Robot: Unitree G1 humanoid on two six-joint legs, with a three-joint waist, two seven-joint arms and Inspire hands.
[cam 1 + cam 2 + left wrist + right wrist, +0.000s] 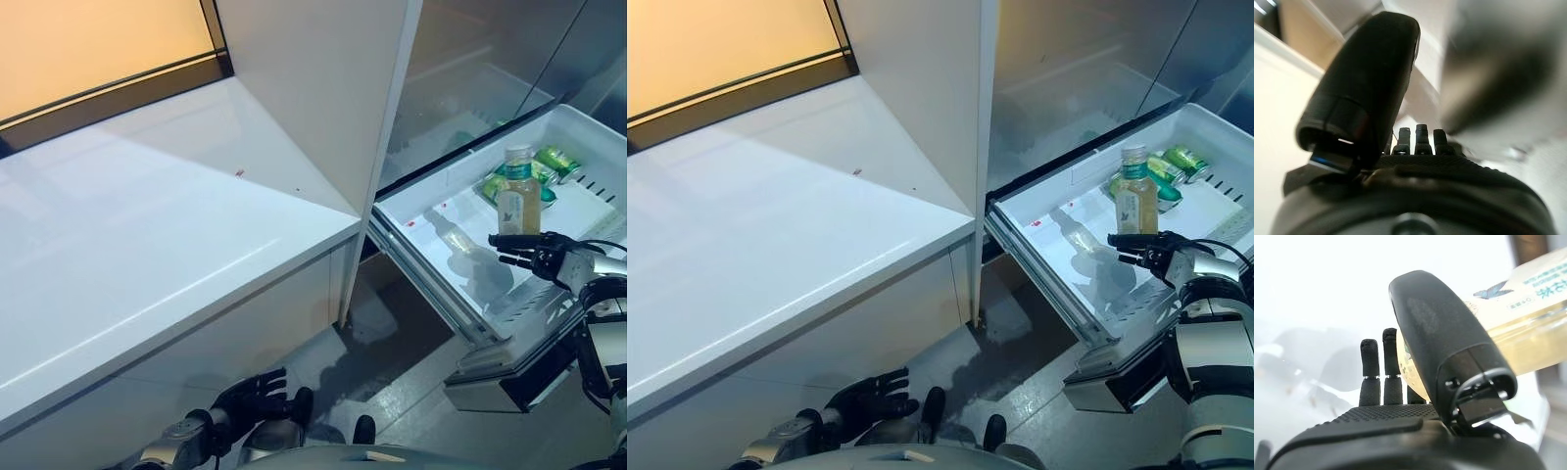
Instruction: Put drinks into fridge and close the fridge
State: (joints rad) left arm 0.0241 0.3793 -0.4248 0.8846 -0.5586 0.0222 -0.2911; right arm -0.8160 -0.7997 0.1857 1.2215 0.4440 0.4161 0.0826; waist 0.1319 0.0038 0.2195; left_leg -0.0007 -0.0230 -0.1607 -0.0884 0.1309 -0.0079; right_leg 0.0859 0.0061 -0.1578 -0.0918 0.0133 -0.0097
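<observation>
I see the fridge drawer (pixel 460 284) pulled out at the right of the frame, its white tray open to the head camera. A bottle (pixel 517 191) with a green cap and pale yellow drink is held upright in my right hand above the drawer floor, toward its right half. Behind it, at the upper right of the drawer, lie green cans (pixel 556 162) on their sides, just beside the bottle's far side. My right hand (pixel 534 253) sits over the drawer's near edge, directly below the bottle in the frame, fingers nearly closed on the bottle; in the right wrist view the bottle (pixel 1528 328) shows just past the thumb. My left hand (pixel 257 397) hangs low at the bottom left-centre of the frame, under the white tabletop (pixel 147 245), fingers relaxed and holding nothing. The tabletop fills the left half of the view, with a white cabinet panel (pixel 323 88) rising at upper centre beside the fridge.
</observation>
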